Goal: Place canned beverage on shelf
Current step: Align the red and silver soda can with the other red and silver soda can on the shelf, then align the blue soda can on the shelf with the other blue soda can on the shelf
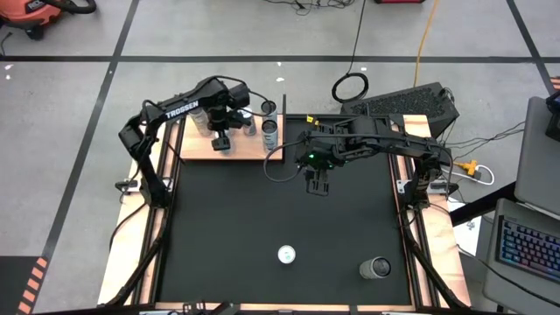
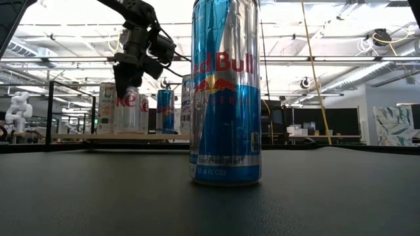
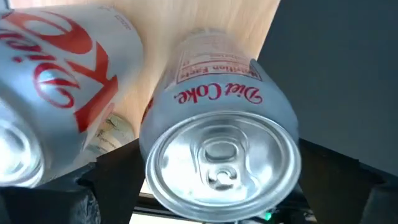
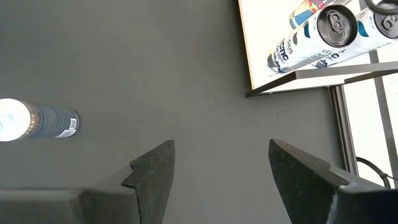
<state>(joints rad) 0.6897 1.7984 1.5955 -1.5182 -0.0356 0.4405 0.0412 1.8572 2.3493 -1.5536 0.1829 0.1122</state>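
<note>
Light-wood shelf (image 1: 229, 144) with grainy boards sits at the counter's far left. The left end effector (image 1: 220, 140) hangs over it, fingers spread wide around a shiny silver Diet Coke can (image 3: 221, 149) standing there. The matte black mat (image 1: 280, 219) is mostly open. The right end effector (image 4: 217, 168) hovers mid-mat, fingers apart, empty.

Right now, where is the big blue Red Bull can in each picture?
High view: the Red Bull can stands low on the black mat, near the middle.
Low view: Red Bull can fills the centre, close up.
Left wrist view: not in it.
Right wrist view: most likely the can at the left edge.
Shared landmark: the wooden shelf holding cans.
</note>
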